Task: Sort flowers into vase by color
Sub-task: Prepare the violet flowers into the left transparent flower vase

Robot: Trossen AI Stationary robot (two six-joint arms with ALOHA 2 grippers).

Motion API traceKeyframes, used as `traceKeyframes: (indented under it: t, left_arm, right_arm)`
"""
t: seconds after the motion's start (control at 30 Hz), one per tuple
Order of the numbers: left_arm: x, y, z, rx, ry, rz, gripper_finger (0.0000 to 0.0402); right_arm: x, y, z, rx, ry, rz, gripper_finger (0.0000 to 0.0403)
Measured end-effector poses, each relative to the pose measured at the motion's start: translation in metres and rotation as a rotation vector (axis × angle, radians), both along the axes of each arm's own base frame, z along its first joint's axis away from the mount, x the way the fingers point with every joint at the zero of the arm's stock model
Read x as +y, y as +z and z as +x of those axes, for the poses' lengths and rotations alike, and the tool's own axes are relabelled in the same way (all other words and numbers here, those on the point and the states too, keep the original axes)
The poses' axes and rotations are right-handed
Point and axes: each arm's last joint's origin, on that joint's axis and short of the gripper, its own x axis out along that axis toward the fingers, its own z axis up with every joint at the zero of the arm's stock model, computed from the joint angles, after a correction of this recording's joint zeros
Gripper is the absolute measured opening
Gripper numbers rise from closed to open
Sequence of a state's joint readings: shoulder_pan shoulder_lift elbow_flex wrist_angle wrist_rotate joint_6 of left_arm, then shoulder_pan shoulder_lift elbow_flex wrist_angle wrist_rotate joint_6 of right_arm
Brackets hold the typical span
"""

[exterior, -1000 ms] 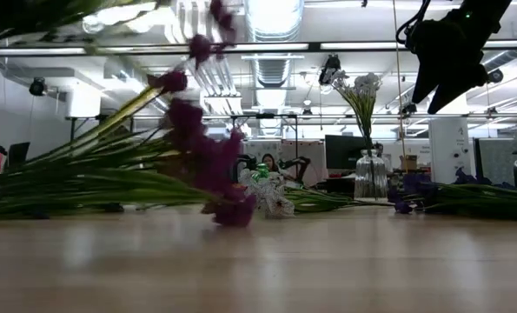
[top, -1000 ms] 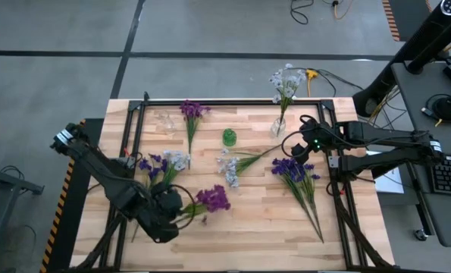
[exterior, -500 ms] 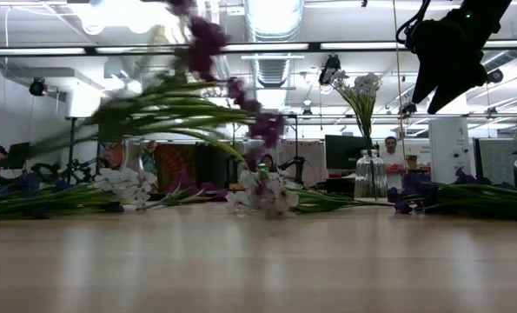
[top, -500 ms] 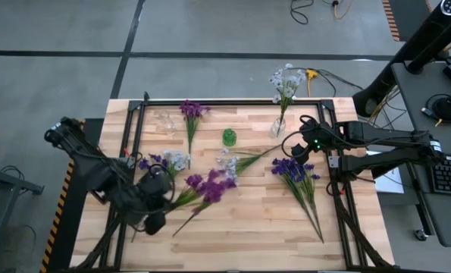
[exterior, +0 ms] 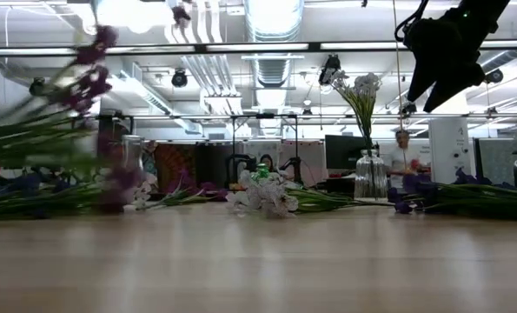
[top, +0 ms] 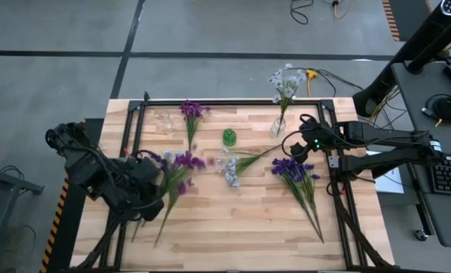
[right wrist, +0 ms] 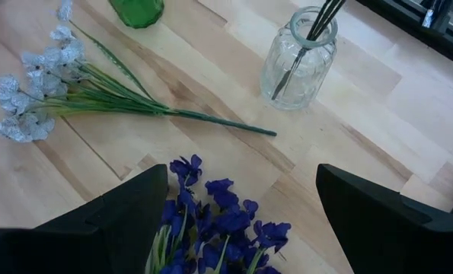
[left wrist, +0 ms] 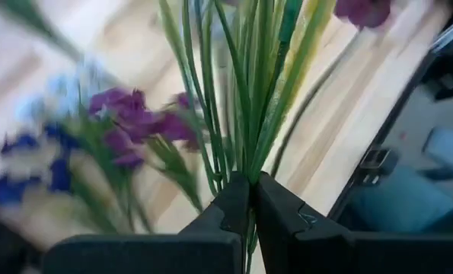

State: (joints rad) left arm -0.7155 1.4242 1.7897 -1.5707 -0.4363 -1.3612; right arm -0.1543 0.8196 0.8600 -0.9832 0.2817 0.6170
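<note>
Fingers [left wrist: 230, 209] of the left gripper [left wrist: 250, 199] pinch blurred magenta flowers [top: 181, 164] by the stems above the table's [top: 240, 227] left side; right gripper [right wrist: 241, 221] hangs spread over blue flowers [right wrist: 218, 209]

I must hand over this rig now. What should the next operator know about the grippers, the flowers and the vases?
Left gripper: shut on magenta sprigs, lifted over the table's left side.
Right gripper: open, empty, above the blue bunch.
Done: white flowers stand in the clear vase at the far edge.
Left: the magenta sprigs, another magenta sprig at the far edge, the blue bunch, a white bunch at centre. The green vase and a second clear vase look empty.
</note>
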Motion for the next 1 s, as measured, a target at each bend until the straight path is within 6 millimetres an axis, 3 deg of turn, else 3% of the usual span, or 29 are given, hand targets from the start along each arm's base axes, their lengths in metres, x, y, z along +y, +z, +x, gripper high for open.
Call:
traceKeyframes:
  t: [0.23,0.43,0.6,0.77,1.0]
  left_arm:
    - [-0.001,0.018,-0.001,-0.094,-0.041,0.049,0.0001]
    - [0.001,0.019,0.0,-0.15,-0.003,0.106,0.0001]
    - [0.002,0.022,0.003,-0.245,0.056,0.184,0.0]
    - [0.004,0.028,0.007,-0.396,0.155,0.287,0.0]
    - [0.003,0.032,0.01,-0.452,0.155,0.348,0.0]
  right_arm:
    - [0.003,0.0,0.004,-0.013,0.052,-0.043,0.0327]
    - [0.013,-0.01,0.029,-0.227,0.242,-0.17,0.0327]
    - [0.028,-0.03,0.053,-0.487,0.359,-0.232,0.0327]
    - [0.045,-0.061,0.071,-0.753,0.456,-0.16,0.0327]
    - [0.054,-0.087,0.103,-0.814,0.506,-0.183,0.0327]
